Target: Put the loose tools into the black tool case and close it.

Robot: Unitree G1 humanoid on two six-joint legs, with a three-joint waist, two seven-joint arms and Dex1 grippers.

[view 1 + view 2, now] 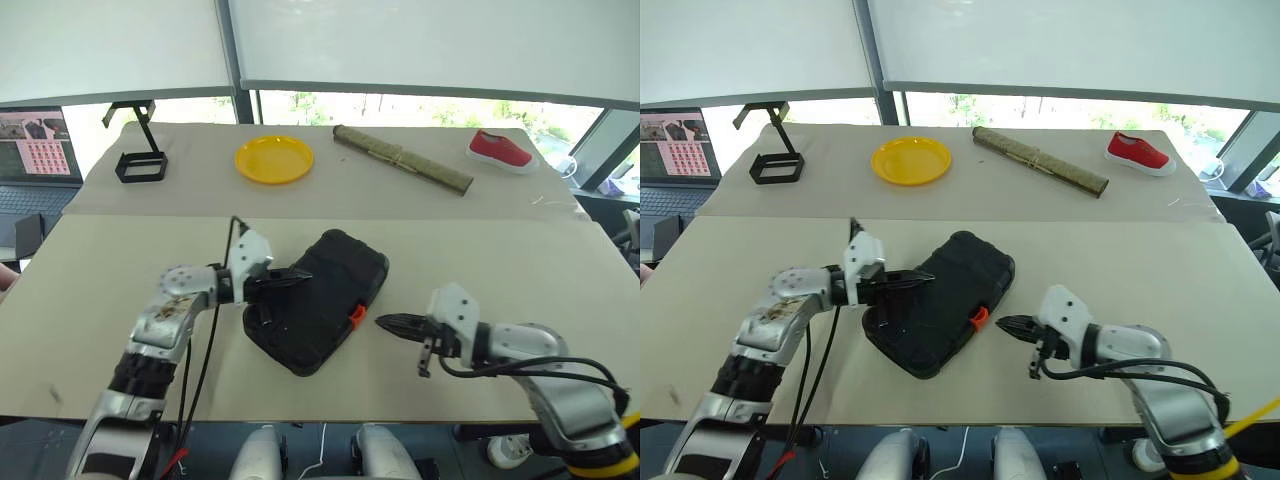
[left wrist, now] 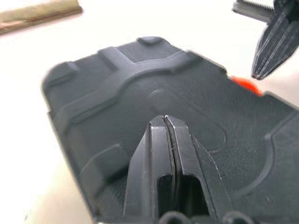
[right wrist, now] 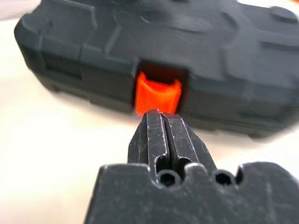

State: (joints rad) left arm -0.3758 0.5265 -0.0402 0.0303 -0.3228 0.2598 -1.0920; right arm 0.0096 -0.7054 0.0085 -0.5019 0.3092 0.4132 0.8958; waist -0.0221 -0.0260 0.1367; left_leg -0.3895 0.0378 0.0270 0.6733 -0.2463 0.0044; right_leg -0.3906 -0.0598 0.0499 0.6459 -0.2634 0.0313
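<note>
Black tool case (image 1: pixel 318 300), lid down, lying at the near middle of the table (image 1: pixel 90 290) with its orange latch (image 1: pixel 356 317) on the side facing the right gripper (image 1: pixel 385 322). Left gripper (image 1: pixel 300 274), fingers pressed together and empty, rests over the lid, apparently steadying it; the right, likewise closed and empty, points at the latch from just beside it, probably to press it home. No brand or writing is legible on the case.

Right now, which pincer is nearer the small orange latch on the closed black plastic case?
Right. The right pincer sits just beside the small orange latch, apart from it; the left pincer is over the case lid.
</note>
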